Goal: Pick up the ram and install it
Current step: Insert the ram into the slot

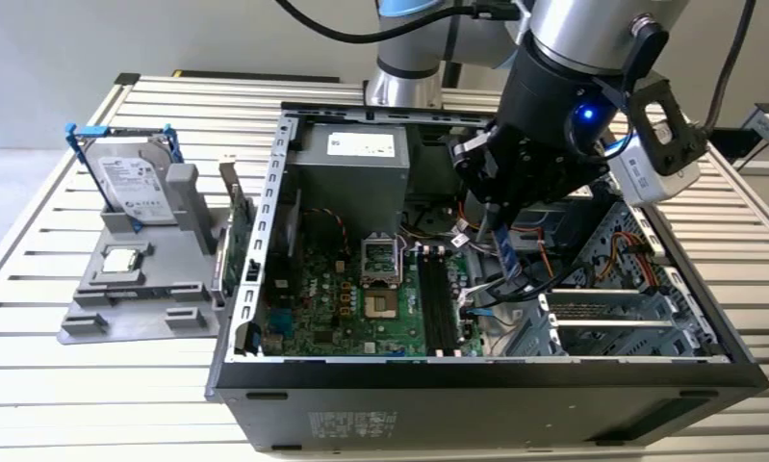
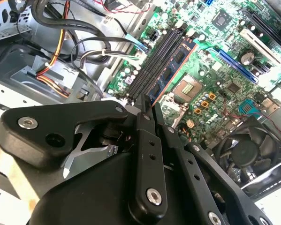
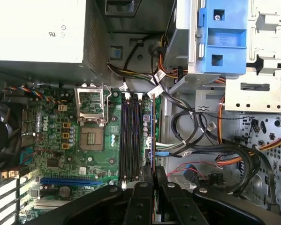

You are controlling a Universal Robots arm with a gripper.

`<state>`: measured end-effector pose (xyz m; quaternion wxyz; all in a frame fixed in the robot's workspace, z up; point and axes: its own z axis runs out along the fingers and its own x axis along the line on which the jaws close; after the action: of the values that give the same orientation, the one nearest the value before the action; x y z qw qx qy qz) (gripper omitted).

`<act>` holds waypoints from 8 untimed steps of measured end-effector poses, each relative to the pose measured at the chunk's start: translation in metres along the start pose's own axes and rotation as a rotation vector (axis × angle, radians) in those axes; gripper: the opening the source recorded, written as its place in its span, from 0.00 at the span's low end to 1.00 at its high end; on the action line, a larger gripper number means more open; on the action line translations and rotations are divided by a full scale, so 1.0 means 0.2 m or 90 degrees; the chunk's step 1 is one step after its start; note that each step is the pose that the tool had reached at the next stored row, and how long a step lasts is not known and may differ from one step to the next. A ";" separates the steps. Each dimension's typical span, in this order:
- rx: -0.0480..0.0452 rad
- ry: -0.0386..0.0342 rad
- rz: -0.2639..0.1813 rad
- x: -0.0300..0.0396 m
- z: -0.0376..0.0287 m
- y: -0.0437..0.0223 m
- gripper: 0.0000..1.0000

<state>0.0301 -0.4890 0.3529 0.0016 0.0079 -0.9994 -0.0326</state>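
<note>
My gripper point(image 1: 491, 214) is shut on the ram point(image 1: 509, 262), a thin dark blue-green stick that hangs from the fingers inside the open computer case point(image 1: 487, 371). In the second wrist view the ram point(image 2: 174, 63) reaches out past the black fingers point(image 2: 145, 140), its chips showing, and lies along the black memory slots point(image 2: 154, 61). In the first wrist view I see the ram point(image 3: 152, 133) edge-on, just beside the slots point(image 3: 130, 136) and parallel to them. The stick stays above the board; the slots point(image 1: 438, 303) look bare.
A grey power supply point(image 1: 352, 164) fills the case's far end, with the CPU socket point(image 1: 375, 255) beside the slots. Loose cables point(image 3: 201, 140) and a metal drive cage point(image 1: 615, 318) crowd the other side. A fan point(image 2: 246, 150) sits nearby. A hard drive point(image 1: 140, 188) stands outside the case.
</note>
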 end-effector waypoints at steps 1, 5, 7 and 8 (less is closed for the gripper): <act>0.0000 0.0000 0.000 0.000 0.003 0.000 0.00; 0.0000 0.0000 0.000 0.000 0.015 -0.001 0.00; 0.0000 0.0000 0.000 0.000 0.022 -0.001 0.00; 0.0000 0.0000 0.000 0.000 0.026 -0.002 0.00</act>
<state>0.0301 -0.4890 0.3478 0.0016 0.0079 -0.9994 -0.0326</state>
